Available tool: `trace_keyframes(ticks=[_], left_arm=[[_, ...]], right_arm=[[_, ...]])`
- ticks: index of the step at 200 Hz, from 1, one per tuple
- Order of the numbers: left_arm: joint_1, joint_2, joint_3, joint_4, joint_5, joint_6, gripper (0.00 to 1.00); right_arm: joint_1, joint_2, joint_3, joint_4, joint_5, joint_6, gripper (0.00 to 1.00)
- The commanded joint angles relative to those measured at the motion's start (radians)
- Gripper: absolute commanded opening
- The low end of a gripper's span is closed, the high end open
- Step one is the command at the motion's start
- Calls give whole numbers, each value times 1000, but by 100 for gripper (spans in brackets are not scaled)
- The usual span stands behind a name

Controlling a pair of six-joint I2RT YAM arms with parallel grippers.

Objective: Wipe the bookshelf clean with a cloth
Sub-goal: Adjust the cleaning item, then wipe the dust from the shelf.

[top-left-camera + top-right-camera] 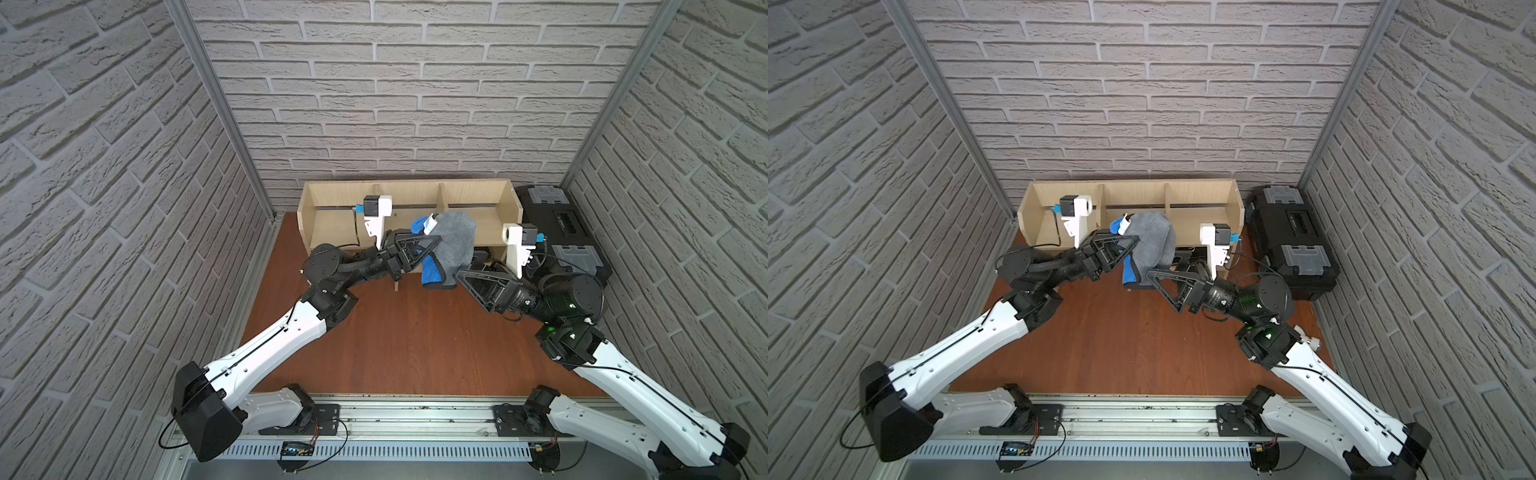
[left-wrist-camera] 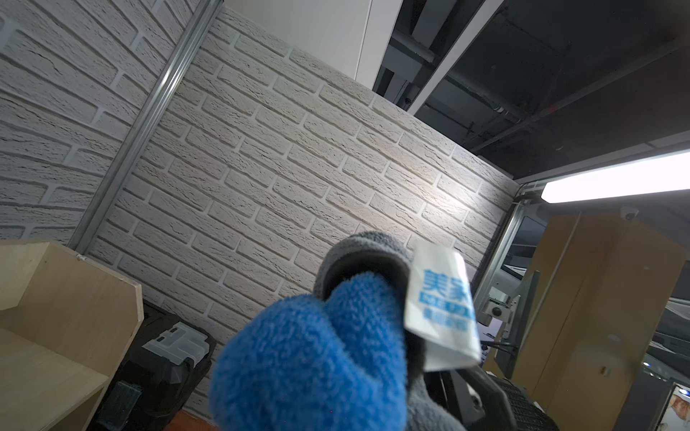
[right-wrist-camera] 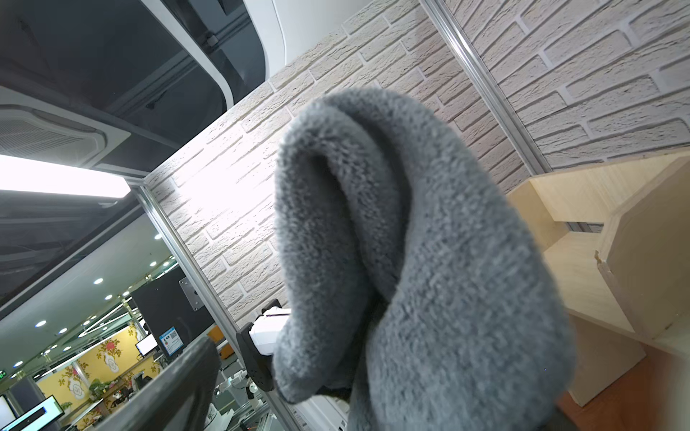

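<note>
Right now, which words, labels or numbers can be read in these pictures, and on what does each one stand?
"美家", in blue, on the white tag of the cloth; the second character is partly cut off.
Two smaller blue lines under it on the tag: too blurred to read.
White print on the right arm's black wrist: too small to read.

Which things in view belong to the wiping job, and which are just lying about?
Job: cloth, gripped in the shut left hand; light-wood bookshelf; right hand, open by the cloth's hanging end.
Lying about: black toolbox with grey latches, beside the bookshelf.
</note>
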Motion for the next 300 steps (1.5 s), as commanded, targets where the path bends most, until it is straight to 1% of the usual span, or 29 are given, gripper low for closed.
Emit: trace_keyframes(ticks=[1, 26, 44, 58, 74, 102, 105, 113, 117, 134, 140, 143, 154, 162, 171, 180, 188, 195, 201, 209, 217, 222, 235, 245, 254, 265, 284, 300], left_arm=[[-7, 8, -21, -46, 3, 70, 0], [-17, -3, -24, -147, -2, 162, 0], [-45, -12, -15, -235, -10, 252, 0], [-60, -18, -11, -272, -7, 297, 0], [-62, -23, -23, -267, -7, 303, 0], [-60, -30, -16, -320, -68, 341, 0], [-60, -29, -11, -329, -77, 345, 5], [-58, -25, 6, -349, -96, 355, 35], [-57, -22, 15, -359, -105, 360, 47], [-42, -30, 67, -424, -138, 405, 79], [-38, -40, 91, -468, -172, 439, 95], [-36, -47, 104, -497, -196, 464, 98], [-31, -72, 174, -634, -327, 578, 98], [-25, -85, 232, -741, -463, 657, 98], [-9, -95, 289, -837, -630, 718, 98], [30, -97, 334, -910, -771, 765, 98], [71, -95, 361, -962, -874, 809, 98], [120, -86, 381, -1010, -946, 834, 98], [174, -75, 394, -1050, -976, 835, 98], [254, -61, 404, -1105, -983, 819, 98], [333, -48, 399, -1146, -959, 791, 98], [382, -42, 386, -1160, -937, 776, 98], [474, -30, 342, -1182, -891, 740, 98], [541, -19, 304, -1181, -809, 709, 98], [585, -8, 271, -1169, -752, 681, 98], [627, 5, 237, -1135, -693, 664, 98], [664, 36, 221, -1121, -696, 649, 98], [678, 59, 228, -1108, -693, 645, 98]], right_arm=[[12, -11, 36, 49, 7, -22, 97], [14, -16, 37, 16, 58, -36, 93], [16, -17, 41, -29, 96, -52, 85], [16, -18, 40, -46, 119, -61, 73], [16, -21, 34, -55, 137, -65, 58], [14, -38, 22, -65, 166, -78, 35], [15, -42, 20, -69, 175, -83, 33], [14, -56, 16, -85, 206, -97, 26], [14, -64, 14, -99, 222, -107, 22], [14, -94, 40, -212, 305, -162, 10], [14, -97, 62, -276, 336, -187, 6], [14, -99, 75, -312, 355, -200, 4], [14, -97, 128, -447, 430, -256, 3], [14, -89, 172, -549, 504, -293, 3], [14, -68, 238, -689, 617, -335, 3], [14, -35, 311, -821, 733, -373, 3], [13, 4, 374, -918, 830, -409, 3], [13, 41, 419, -979, 894, -445, 3], [11, 78, 454, -1019, 945, -478, 2], [7, 133, 502, -1070, 1008, -512, 3], [0, 186, 540, -1105, 1041, -544, 3], [-6, 215, 557, -1114, 1047, -563, 3], [-30, 276, 581, -1117, 1048, -583, 3], [-60, 312, 594, -1119, 1036, -580, 3], [-95, 337, 605, -1127, 1014, -561, 3], [-144, 364, 614, -1127, 941, -540, 3], [-206, 447, 662, -1173, 850, -525, 3], [-228, 505, 682, -1195, 838, -528, 3]])
